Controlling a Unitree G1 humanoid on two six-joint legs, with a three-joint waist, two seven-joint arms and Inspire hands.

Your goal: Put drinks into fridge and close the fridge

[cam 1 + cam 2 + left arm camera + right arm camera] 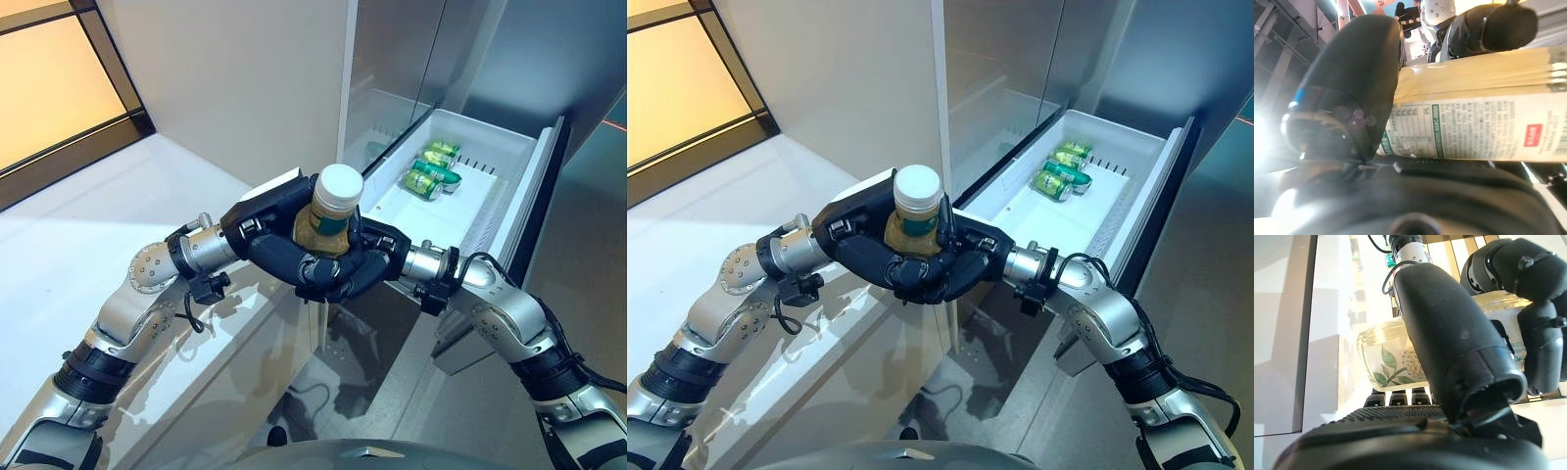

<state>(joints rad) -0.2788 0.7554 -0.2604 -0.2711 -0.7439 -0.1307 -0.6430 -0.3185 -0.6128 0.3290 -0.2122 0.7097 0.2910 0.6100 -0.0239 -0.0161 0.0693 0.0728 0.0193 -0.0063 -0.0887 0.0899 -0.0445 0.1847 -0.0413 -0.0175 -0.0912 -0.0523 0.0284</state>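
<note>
Here the left hand [265, 240] curls around an upright white-capped tea-coloured bottle [330, 217], the right hand still open at it, just short of the open white fridge drawer [509, 201] holding green cans [431, 176], so carrying it in looks next.

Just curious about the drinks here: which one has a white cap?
The bottle held upright in the left hand. The green cans lying in the fridge drawer have none.
</note>
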